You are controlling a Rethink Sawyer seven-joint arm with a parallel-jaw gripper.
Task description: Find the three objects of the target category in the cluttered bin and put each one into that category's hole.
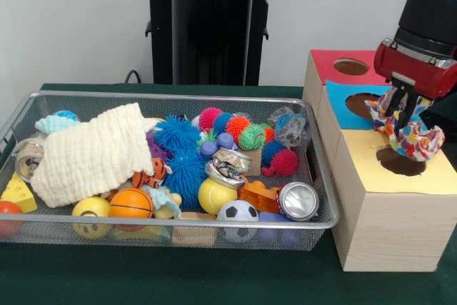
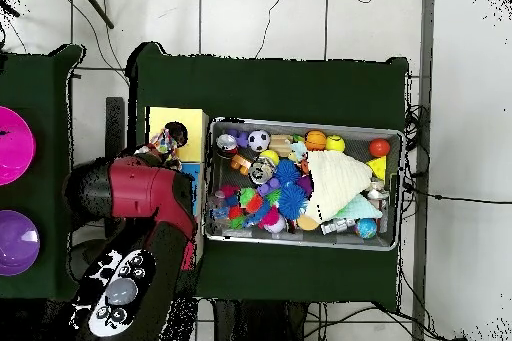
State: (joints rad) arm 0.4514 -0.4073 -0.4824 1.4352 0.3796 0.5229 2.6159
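- My gripper (image 1: 401, 121) is over the sorting box (image 1: 389, 226), with a patterned cloth (image 1: 418, 139) bunched in the fingers (image 1: 392, 105). They are pinched on its upper folds, and the rest hangs in a loose wad.
- The cloth hangs just above the dark hole in the yellow panel (image 1: 403, 161), its lower folds near or touching the rim. I cannot tell if any of it has entered.
- Handling, my judgement: light, limp fabric with no stiffness. It will drape and drag, and could snag on the hole's edge or cling to the fingers on release. Pinching a gathered fold, as now, looks right; a flat edge would slip.
- The bin (image 1: 314, 169) holds another soft piece, a cream quilted cloth (image 1: 93, 151) spread over the toys at one end. It looks bulkier and would need a pinch at a raised fold near its middle.
- Hidden: that cream cloth covers whatever is beneath it, so a third fabric item could lie under there. I cannot see one.
- A pale turquoise scrap (image 1: 53, 124) shows at the cream cloth's far edge; whether it is fabric I cannot say.
- The blue panel's hole (image 1: 360, 103) is partly blocked by the gripper and cloth. The red panel's hole (image 1: 350, 66) is clear.
- Overhead view: the arm (image 2: 140, 192) hides most of the box, but the yellow panel, part of the blue one and the cloth show. The fingers cannot be made out there.
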